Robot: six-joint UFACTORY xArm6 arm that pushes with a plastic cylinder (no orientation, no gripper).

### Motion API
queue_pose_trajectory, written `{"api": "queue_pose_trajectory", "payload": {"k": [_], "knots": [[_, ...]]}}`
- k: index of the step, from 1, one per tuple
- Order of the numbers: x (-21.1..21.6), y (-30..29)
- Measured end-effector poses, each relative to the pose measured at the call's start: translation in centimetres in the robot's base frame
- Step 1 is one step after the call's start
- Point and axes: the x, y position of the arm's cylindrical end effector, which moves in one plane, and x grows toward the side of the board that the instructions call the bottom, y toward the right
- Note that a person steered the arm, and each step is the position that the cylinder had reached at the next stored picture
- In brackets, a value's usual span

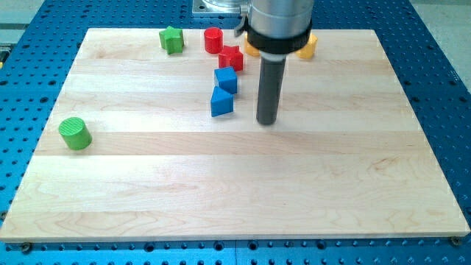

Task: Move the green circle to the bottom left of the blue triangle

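Note:
The green circle (75, 133) is a short green cylinder near the board's left edge. The blue triangle (221, 101) lies at the upper middle of the board, just below a blue cube (227, 79). My tip (267, 121) rests on the board to the right of the blue triangle, about a block's width away, not touching it. The green circle is far to the left of both the tip and the blue triangle, and a little lower.
A red star-like block (231, 57) and a red cylinder (213, 40) lie above the blue cube. A green star block (171, 39) is at the top left. Yellow blocks (308, 46) are partly hidden behind the arm. The wooden board (235, 191) sits on a blue perforated table.

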Motion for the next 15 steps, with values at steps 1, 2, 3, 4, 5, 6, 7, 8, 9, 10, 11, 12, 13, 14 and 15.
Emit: {"api": "queue_pose_trajectory", "payload": {"k": [1,2,3,4,5,6,7,8,9,10,11,12,13,14,15], "knots": [[10.4,-11.4],[12.6,-27.8],[6.6,-34.2],[1.9,-35.2],[-1.0,-27.4],[-2.1,-15.7],[-4.9,-22.6],[-2.8,-30.0],[1.9,-27.3],[1.7,-19.8],[1.5,-19.1],[6.6,-20.0],[5.5,-13.9],[1.7,-8.1],[4.9,-8.3]]}}
